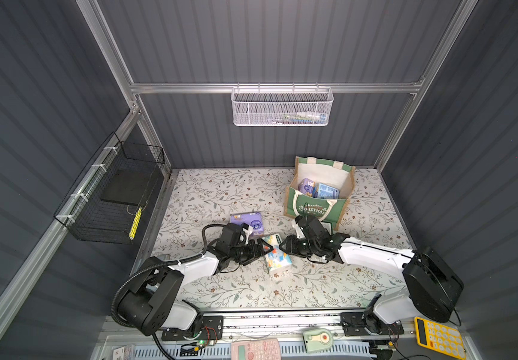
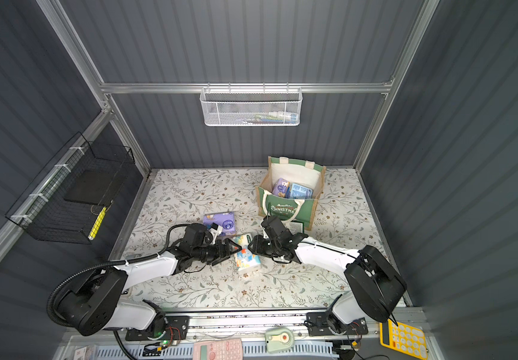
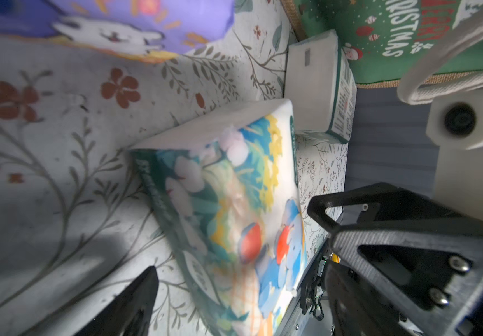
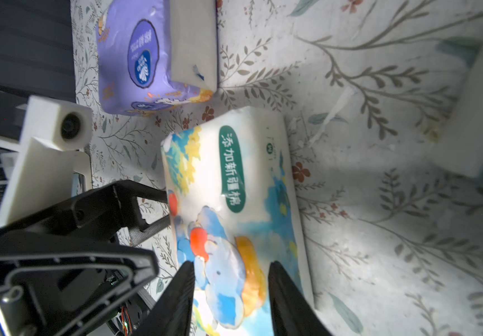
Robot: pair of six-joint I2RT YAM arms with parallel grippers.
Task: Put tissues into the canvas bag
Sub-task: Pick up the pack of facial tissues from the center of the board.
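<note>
A white cartoon tissue pack (image 1: pixel 277 257) (image 4: pixel 234 189) lies mid-table between both grippers, its near end tipped up. My right gripper (image 4: pixel 231 279) (image 1: pixel 282 245) is part open over it, the fingers above its soft top face. My left gripper (image 3: pixel 238 291) (image 1: pixel 267 249) stands open with the same pack's other side between its fingers. A purple pack (image 1: pixel 247 222) lies just behind the left wrist. The canvas bag (image 1: pixel 343 174) stands upright at the back right and holds a purple pack (image 1: pixel 306 186) and a light blue pack (image 1: pixel 326 190). A green-and-white pack (image 3: pixel 313 87) lies against the bag's front.
A white mesh basket (image 1: pixel 282 107) hangs on the back wall and a black wire basket (image 1: pixel 111 196) on the left wall. At the front edge lie a pink calculator (image 1: pixel 256 349), a green device (image 1: pixel 317 339) and a yellow calculator (image 1: pixel 438 338).
</note>
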